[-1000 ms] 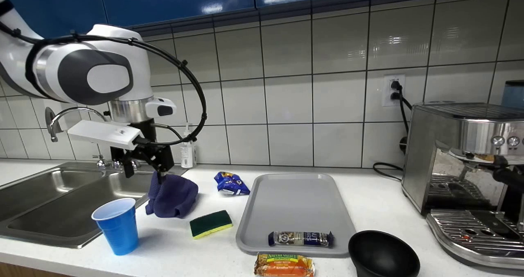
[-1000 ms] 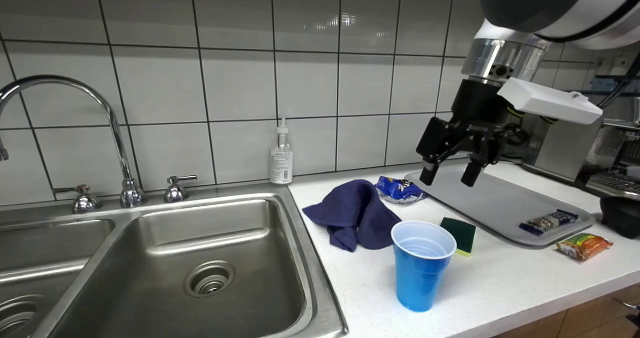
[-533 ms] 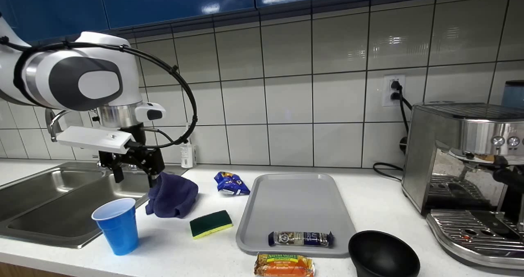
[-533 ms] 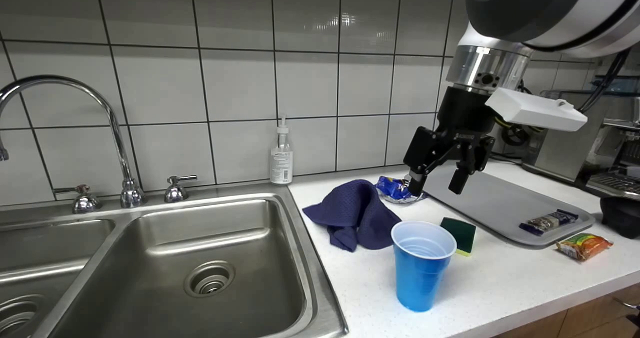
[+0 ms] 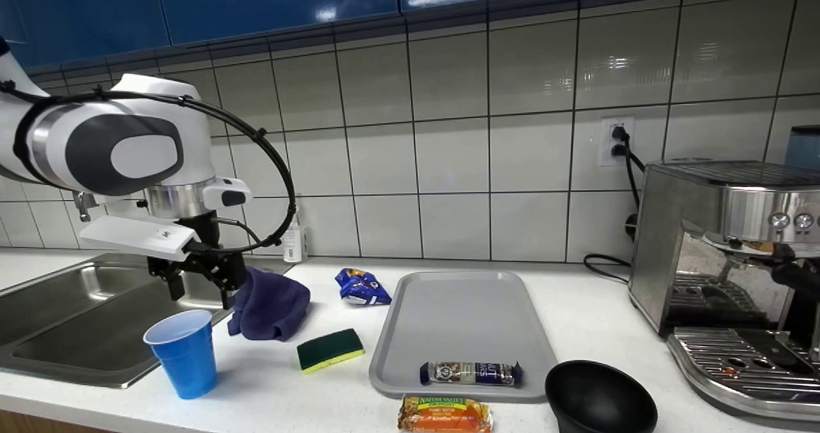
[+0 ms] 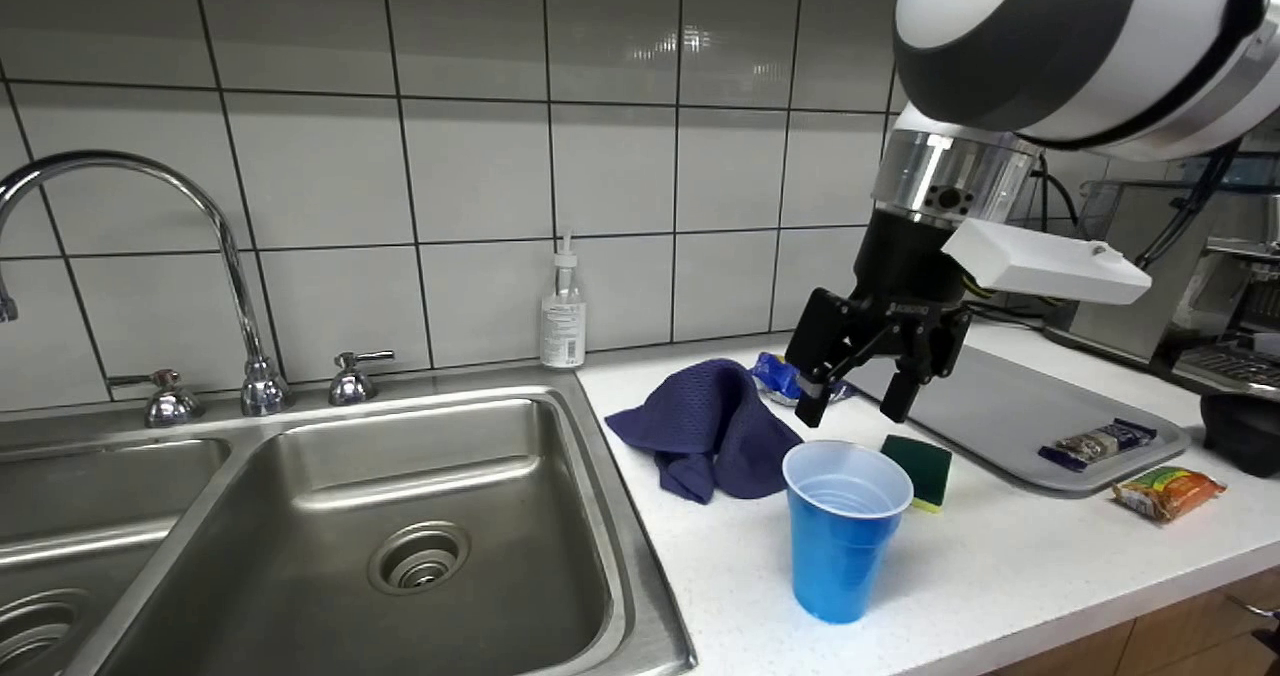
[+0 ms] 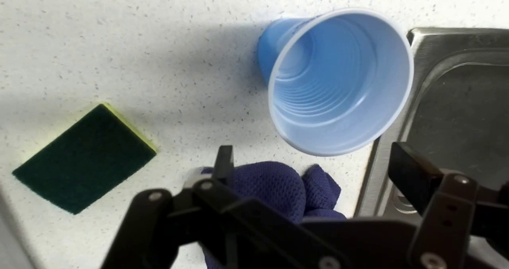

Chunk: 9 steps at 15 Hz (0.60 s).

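The gripper (image 6: 856, 408) was released — fingers spread well apart and pointing down. I had it just above the blue cup (image 6: 845, 556), nearest thing to the tips. Cup stood upright on the white counter (image 5: 275, 391), near the corner of the sink (image 6: 300, 556); in the wrist view its open mouth showed just past the fingertips. Poor angles for depth, so I couldn't fairly say how far the tips were from the rim. Bunched purple cloth (image 5: 274, 308) lay right by the sink, partly behind the gripper in an exterior view. Sponge (image 7: 85, 159) lay green side up, between the cup and the grey tray (image 5: 471, 318). One wrapped bar (image 5: 471, 373) was on the tray, an orange bar (image 5: 445, 415) just off its front edge, a black bowl (image 5: 602, 398) near its corner. Blue snack bag (image 5: 362, 287) sat just beside the tray, toward the tiled wall (image 5: 448, 157) — well along the counter, an espresso machine (image 5: 749, 186). Soap bottle (image 6: 564, 321) stood at the sink's back corner.
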Tool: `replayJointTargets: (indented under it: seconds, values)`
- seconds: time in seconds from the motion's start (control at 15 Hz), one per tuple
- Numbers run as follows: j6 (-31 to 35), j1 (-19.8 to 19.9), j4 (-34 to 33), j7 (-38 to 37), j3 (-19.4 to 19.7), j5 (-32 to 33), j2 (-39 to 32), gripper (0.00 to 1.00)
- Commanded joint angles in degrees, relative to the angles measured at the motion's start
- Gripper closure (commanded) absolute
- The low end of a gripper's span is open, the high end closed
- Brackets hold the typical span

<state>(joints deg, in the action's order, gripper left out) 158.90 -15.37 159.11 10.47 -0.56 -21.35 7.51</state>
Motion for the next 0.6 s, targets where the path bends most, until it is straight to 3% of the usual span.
replayJointTargets:
  seconds: [0.0, 0.47, 0.53]
  values:
    - [3.3, 0.1, 0.0, 2.2, -1.7, -3.0, -2.5, 0.00]
    - [8.4, 1.1, 0.0, 4.3, -3.8, -6.5, -6.9, 0.00]
    - [9.2, -0.2, 0.0, 5.3, -2.6, -7.7, -7.6, 0.00]
